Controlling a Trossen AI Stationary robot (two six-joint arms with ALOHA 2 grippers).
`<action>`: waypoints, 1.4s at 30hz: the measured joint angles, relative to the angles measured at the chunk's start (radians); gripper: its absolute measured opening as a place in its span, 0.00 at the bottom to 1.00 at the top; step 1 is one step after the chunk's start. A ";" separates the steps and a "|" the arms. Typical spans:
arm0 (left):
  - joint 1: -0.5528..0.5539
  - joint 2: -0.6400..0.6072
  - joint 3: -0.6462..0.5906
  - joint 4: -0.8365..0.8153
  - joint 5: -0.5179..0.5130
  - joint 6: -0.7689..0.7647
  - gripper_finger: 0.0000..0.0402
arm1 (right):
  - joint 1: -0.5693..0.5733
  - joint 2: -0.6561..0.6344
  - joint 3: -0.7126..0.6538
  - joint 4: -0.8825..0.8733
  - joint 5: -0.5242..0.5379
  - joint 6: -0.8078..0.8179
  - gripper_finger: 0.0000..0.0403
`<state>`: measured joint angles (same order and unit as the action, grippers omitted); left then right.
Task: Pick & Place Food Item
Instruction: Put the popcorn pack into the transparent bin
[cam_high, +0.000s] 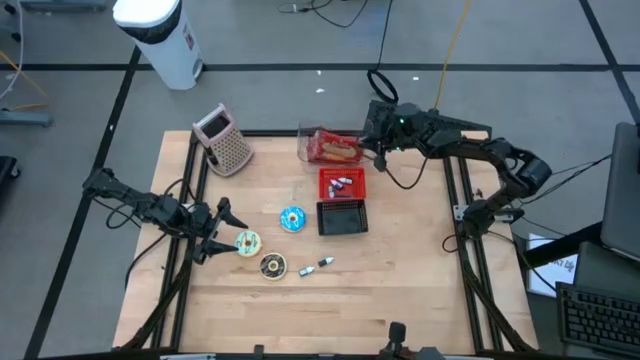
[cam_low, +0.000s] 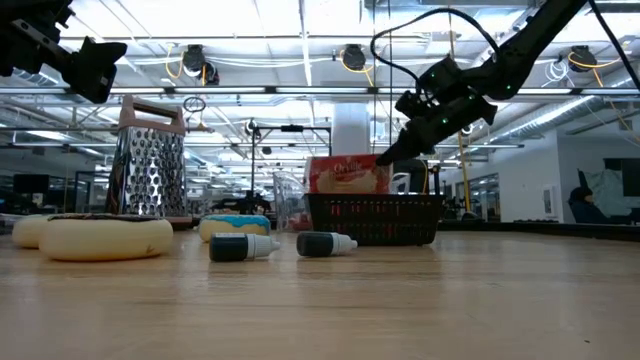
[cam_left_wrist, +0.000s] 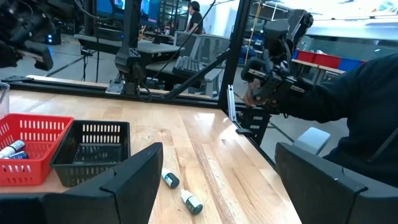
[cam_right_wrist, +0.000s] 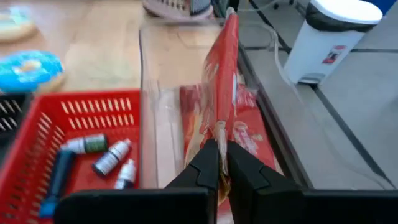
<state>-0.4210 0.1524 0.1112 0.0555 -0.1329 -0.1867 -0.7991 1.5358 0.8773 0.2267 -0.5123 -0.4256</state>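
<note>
A red and white food packet (cam_right_wrist: 225, 74) stands on edge in a clear bin (cam_high: 308, 143) at the table's far middle. It also shows in the low view (cam_low: 345, 172) behind the baskets. My right gripper (cam_right_wrist: 222, 149) is shut on it, reaching in from the right (cam_high: 378, 150). My left gripper (cam_high: 222, 232) waits open and level at the table's left, beside a yellow doughnut (cam_high: 247, 242), with nothing between its fingers (cam_left_wrist: 134, 177). My right gripper pinches the packet's near end (cam_right_wrist: 221, 132) between its two fingers. The fingers come from the table's right, slanting a little downward, in line with the packet's length. The packet stands upright on edge, over red wrapping that lies in the clear bin (cam_right_wrist: 155, 124). Whether it rests there I cannot tell.
A red basket (cam_high: 342, 184) with small bottles and a black basket (cam_high: 342, 217) sit just in front of the bin. A blue doughnut (cam_high: 292, 218), a chocolate doughnut (cam_high: 272, 265) and two small bottles (cam_high: 314, 266) lie mid-table. A grater (cam_high: 226, 140) stands far left.
</note>
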 joint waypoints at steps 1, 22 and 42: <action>0.000 0.000 0.000 0.000 0.000 0.000 0.77 | 0.004 0.000 -0.006 -0.001 0.013 -0.009 0.01; 0.000 0.000 0.000 0.000 0.000 0.000 0.77 | 0.036 0.000 -0.081 0.057 0.149 -0.006 0.13; 0.000 0.000 0.000 0.000 0.000 0.000 0.77 | 0.124 0.000 -0.082 0.193 0.283 -0.001 0.31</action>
<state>-0.4210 0.1524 0.1112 0.0552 -0.1326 -0.1867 -0.6753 1.5356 0.7952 0.4195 -0.2292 -0.4268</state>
